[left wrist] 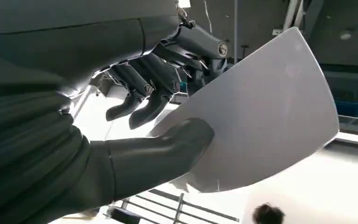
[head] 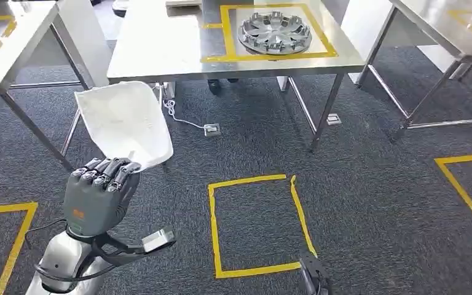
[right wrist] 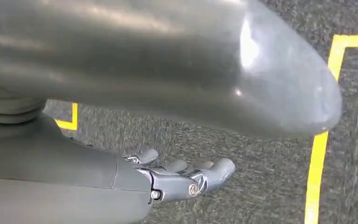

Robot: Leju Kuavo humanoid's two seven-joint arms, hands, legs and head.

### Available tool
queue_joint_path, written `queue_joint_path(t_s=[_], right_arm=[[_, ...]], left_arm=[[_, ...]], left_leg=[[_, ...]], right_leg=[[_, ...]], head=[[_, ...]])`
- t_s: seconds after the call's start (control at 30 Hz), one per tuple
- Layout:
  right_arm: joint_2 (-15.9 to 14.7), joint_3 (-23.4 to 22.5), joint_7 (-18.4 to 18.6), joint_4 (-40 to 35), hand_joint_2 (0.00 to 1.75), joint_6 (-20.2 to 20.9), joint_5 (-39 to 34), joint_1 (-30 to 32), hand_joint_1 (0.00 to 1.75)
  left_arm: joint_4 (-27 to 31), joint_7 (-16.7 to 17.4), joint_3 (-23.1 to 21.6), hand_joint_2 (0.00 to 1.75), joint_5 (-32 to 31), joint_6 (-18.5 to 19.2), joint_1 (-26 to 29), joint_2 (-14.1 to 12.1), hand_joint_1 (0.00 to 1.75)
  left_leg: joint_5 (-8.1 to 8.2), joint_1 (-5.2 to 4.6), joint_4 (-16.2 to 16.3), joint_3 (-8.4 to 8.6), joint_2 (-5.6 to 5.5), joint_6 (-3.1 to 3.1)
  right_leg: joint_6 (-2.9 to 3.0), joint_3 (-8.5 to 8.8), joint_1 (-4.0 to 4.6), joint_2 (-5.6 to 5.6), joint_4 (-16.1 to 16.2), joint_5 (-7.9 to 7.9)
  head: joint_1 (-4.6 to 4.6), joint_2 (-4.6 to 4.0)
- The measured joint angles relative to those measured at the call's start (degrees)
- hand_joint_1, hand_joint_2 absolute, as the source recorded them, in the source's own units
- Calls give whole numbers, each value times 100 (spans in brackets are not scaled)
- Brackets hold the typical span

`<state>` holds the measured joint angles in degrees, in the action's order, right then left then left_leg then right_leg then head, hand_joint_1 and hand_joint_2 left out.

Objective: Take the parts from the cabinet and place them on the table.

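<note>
While the left robot hand (head: 100, 193) gripped the white part (head: 126, 125) at lower left of the frame, the right robot hand (right wrist: 182, 175) hung over the carpet, fingers nearly straight, holding nothing. To place it well, I judge it should stay level until above the bench (head: 160, 43), beside the hubcap (head: 275, 34).

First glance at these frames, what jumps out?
The left hand holds a white curved panel up over the grey carpet. Ahead, a silver wheel cover lies inside a yellow tape square on the steel table. The right hand hangs open above the floor.
</note>
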<state>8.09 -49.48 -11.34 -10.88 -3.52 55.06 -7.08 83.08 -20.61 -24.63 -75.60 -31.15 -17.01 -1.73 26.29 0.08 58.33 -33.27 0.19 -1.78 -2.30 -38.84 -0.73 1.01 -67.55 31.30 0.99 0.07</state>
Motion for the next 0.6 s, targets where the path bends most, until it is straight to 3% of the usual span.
queue_joint_path(t_s=[0.07, 0.1, 0.13, 0.2, 0.23, 0.27, 0.37, 0.4, 0.43, 0.47, 0.5, 0.57, 0.6], right_arm=[[0, -2, 0, 0, 0, 2, 0, 4, 0], [0, -2, 0, 0, 0, 4, 0, 19, 0], [0, -4, 0, 0, 0, 4, 0, 29, 0], [-2, -4, -4, 0, 0, 7, 0, 28, 0], [-2, -4, -7, 0, 0, 7, -2, 20, 0], [-2, -4, -4, 0, 0, 13, -5, 11, 0], [-2, -9, -4, 0, 0, 9, -15, 25, 0], [0, -11, -4, 0, 0, 9, -20, 28, 0], [2, -13, -4, 0, 0, 9, -20, 37, 0], [0, -15, -2, 0, 0, 9, -20, 30, 0], [0, -15, -4, 0, 0, 9, -20, 14, 0], [2, -22, -7, 0, 0, 17, -22, 13, 0], [0, -31, -4, 0, 0, 15, -20, 21, 0]], left_arm=[[0, -4, 0, 175, -22, -2, 19, 0, 175], [2, -4, 0, 175, -31, -4, 27, 2, 175], [18, -4, 0, 175, -37, -9, 25, 2, 175], [63, -2, 0, 175, -37, -28, 23, 11, 175], [90, 0, 0, 175, -37, -44, 17, 15, 175], [116, 4, 0, 175, -37, -61, 14, 13, 175], [164, 4, 0, 175, -39, -96, 7, 22, 175], [192, 7, 0, 175, -39, -105, 3, 31, 175], [203, 9, 0, 175, -39, -107, 2, 30, 175], [212, 9, 0, 175, -39, -125, 5, 31, 175], [214, 11, 0, 175, -39, -127, 10, 28, 175], [199, 2, 0, 175, -28, -74, 55, 4, 175], [190, -7, 0, 175, 6, -9, 84, 2, 175]], left_leg=[[14, -25, 8, -7, 162, -19], [17, -27, 14, -7, 231, -23], [24, -29, 20, -7, 293, -18], [50, -31, 50, 2, 416, -2], [67, -42, 70, 7, 476, 17], [93, -89, 84, 1, 513, 56], [80, -75, 43, 29, 638, 137], [104, -98, 49, 44, 675, 179], [160, -57, 135, 4, 400, 230], [331, -40, 369, -96, 157, 254], [569, -21, 794, -280, 43, 279], [907, -7, 1665, -695, 6, 310], [888, -2, 1824, -787, 6, 315]], right_leg=[[-28, -401, -6, -47, -830, 303], [-32, -445, -8, -53, -909, 258], [-27, -346, -7, -62, -702, 100], [4, 196, 2, -179, 294, -376], [41, 480, 24, -389, 807, -508], [109, 468, 61, -446, 860, -481], [205, 410, 79, -276, 866, -513], [257, 431, 25, -209, 919, -551], [274, 455, -3, -173, 939, -575], [310, 453, -16, -134, 939, -588], [315, 449, -19, -68, 939, -591], [320, 441, -18, 68, 935, -594], [319, 439, -20, 142, 931, -595]], head=[[0, 0], [6, 0], [6, 0], [9, 0], [9, 0], [6, 0], [6, 0], [2, 0], [7, 0], [-13, 0], [-5, 0], [-7, 0], [-5, 0]])
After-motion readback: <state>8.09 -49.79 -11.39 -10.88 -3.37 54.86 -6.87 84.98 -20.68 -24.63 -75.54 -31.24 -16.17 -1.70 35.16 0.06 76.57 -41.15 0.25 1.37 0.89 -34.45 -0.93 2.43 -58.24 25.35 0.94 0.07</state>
